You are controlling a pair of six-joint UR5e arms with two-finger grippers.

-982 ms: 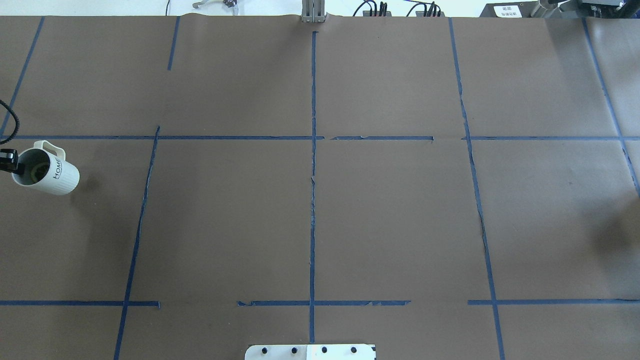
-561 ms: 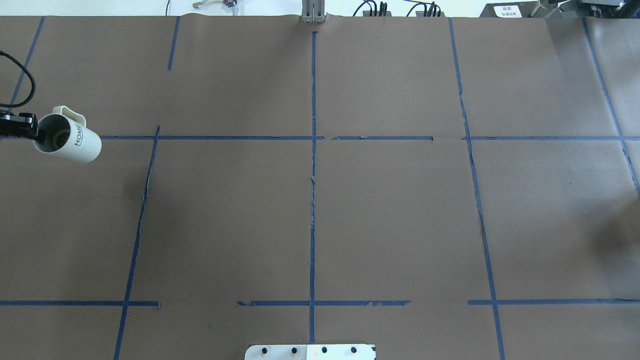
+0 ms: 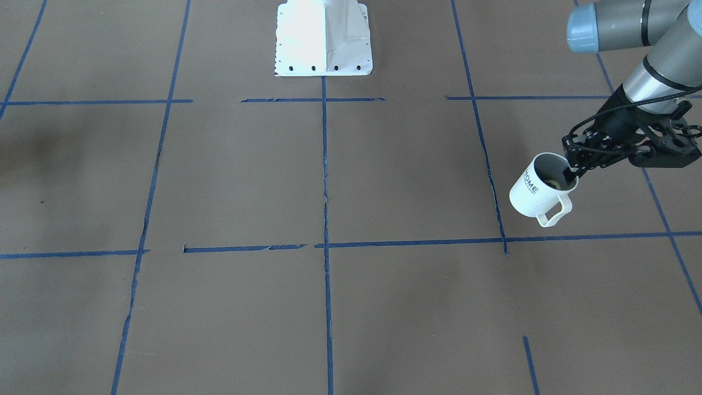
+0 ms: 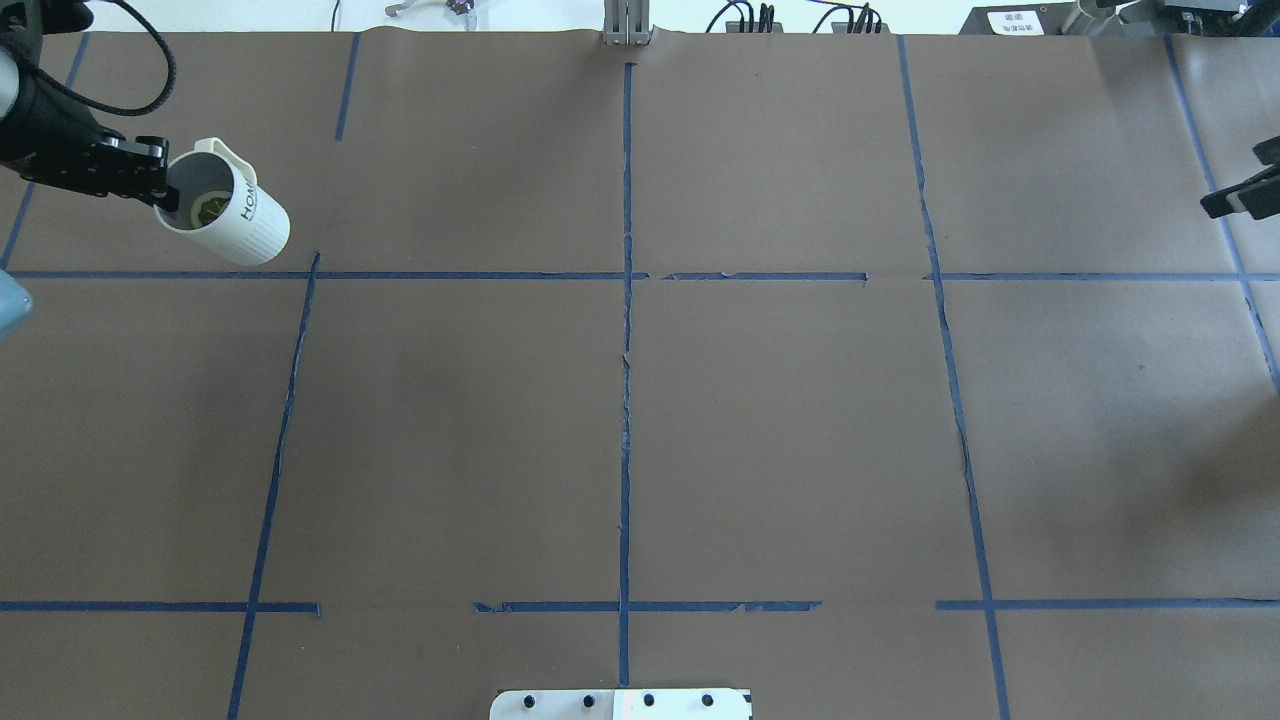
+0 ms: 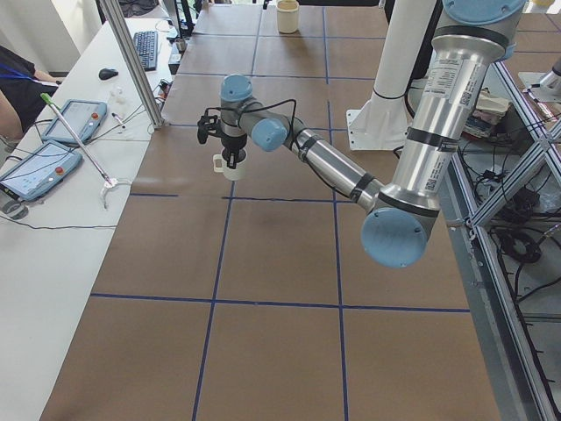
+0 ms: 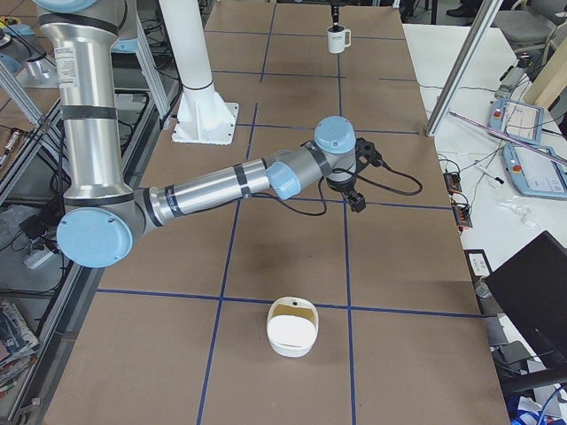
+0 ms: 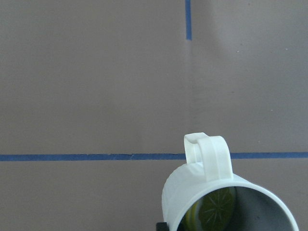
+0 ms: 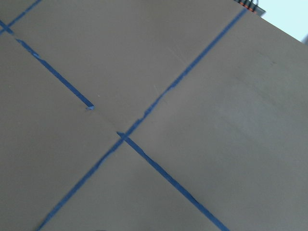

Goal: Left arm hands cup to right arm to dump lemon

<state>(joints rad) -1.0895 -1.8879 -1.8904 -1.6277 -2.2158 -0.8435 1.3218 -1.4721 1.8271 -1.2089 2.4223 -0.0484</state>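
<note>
Ribs seemingly line tilted white cup [image 4: 245, 228] holding lemon [image 4: 209, 210].

Robotics lab, tape-gridded table [image 4: 800, 450], teach pendants [image 5: 74, 121]

The cup [image 5: 230, 167] at the left arm's [image 5: 333, 170] tip, above the brown table [image 5: 280, 263]

A: Where are the fixed cameras?
B: One high over the robot's edge of the brown, blue-taped paper table [image 4: 760, 420], one opposite, one at each end; all share its middle.
A: Wrist cameras?
B: Close, facing down; the right one probably tilted.
</note>
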